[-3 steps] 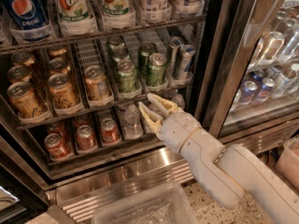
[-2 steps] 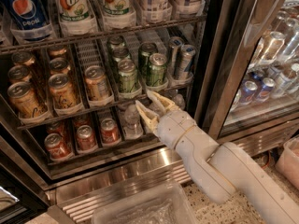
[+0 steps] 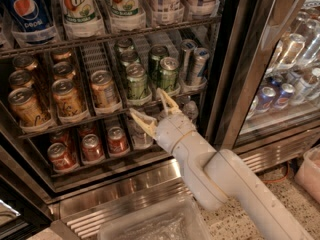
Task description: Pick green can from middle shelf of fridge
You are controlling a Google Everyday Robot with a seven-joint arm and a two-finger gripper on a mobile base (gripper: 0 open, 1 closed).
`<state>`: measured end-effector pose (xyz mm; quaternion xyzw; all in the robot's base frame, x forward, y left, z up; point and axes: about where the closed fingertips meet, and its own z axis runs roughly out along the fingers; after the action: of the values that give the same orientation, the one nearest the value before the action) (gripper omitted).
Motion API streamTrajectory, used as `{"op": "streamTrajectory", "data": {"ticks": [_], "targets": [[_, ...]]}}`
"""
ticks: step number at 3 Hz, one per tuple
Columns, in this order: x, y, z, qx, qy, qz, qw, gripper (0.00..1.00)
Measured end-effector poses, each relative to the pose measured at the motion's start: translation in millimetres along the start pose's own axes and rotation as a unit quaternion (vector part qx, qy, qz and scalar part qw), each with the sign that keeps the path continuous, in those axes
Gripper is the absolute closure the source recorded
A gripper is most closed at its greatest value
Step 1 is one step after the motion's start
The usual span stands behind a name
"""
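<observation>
At the front edge of the middle shelf, the gripper is held w/ fingers spread wide, just below the green can. The can is seen at the front of its lane, betw. a gold can and a darker green can. Open room is left in front of the fridge; red cans are seen on the rack below.

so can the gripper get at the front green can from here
Probably yes. The gripper is open just below the green can, at the front edge of the middle shelf, with nothing between them; it likely needs to rise slightly.
</observation>
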<state>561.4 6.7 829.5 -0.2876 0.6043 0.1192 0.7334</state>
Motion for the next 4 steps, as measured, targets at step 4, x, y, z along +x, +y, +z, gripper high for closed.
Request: {"op": "streamTrajectory", "data": {"ticks": [4], "targets": [[1.5,0.2,29.8,0.044,-0.016,-0.002,0.9989,0.37]]}}
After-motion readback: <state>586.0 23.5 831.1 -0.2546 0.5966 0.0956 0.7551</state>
